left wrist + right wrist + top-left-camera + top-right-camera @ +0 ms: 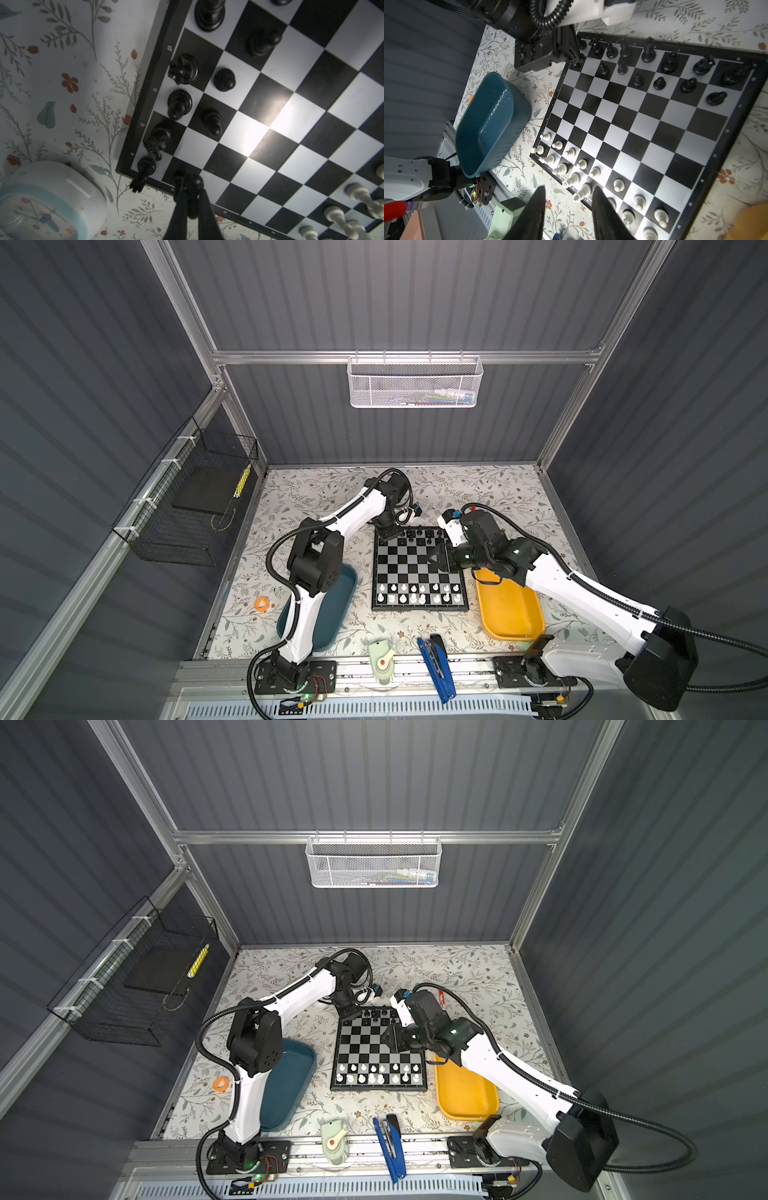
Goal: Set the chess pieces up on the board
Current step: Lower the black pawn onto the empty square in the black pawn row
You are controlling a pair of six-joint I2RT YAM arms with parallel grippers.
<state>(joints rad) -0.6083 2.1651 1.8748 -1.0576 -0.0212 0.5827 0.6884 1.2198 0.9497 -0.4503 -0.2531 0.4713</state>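
Left wrist view: the left gripper [190, 195] pinches a black pawn [195, 182] at the board [128, 141] corner, beside the rook [145, 166]. Any sideways drift could topple that rook. The right gripper [569, 199] hangs half-open, empty.

We are looking into a robot test cell in a lab, not a home. Bare aluminium framing [407, 357] holds grey ribbed wall panels [374, 294] on three sides of a counter [498, 489] under floral-print covering. Two white-and-black robot arms stand on black base plates [295, 674] bolted to a metal rail [407, 668] along the counter's near edge, with exposed wiring and a lit green board [306, 697] beside them. A white mesh basket [413, 383] and a black wire basket [183, 506] hang from the framing.
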